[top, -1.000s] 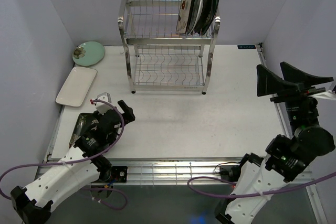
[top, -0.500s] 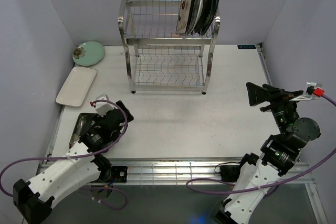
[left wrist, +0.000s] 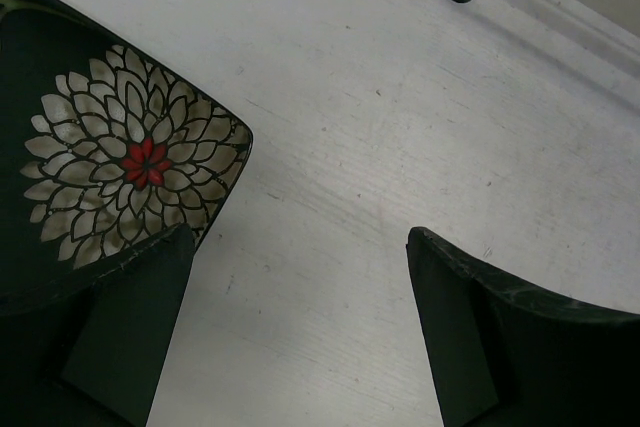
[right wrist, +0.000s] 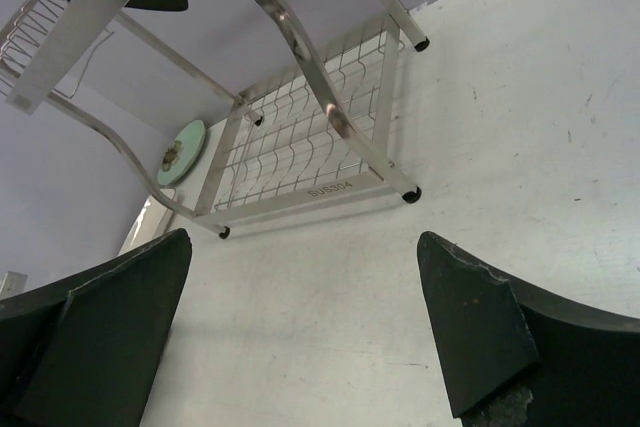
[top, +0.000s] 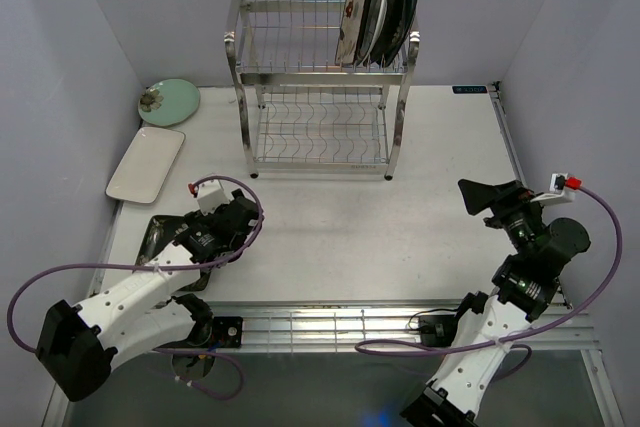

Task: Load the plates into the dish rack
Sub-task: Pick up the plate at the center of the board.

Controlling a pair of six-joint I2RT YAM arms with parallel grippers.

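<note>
Meanwhile the right gripper (top: 478, 195) has sunk at 3 o'clock and the left gripper (top: 238, 215) has edged forward by the dark floral plate (left wrist: 120, 162) at 8, both agape. White table (top: 430, 137), lilac walls (top: 60, 47); the dish rack (top: 300, 97) at 12 holds four plates (top: 375, 12).

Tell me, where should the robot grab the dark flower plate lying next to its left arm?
Probably the raised rim at its free corner. The dark flower plate lies flat on the table, so only that upturned edge can be pinched. The left gripper, open just beside that corner, could come down from above, one finger inside the rim and one outside.
</note>
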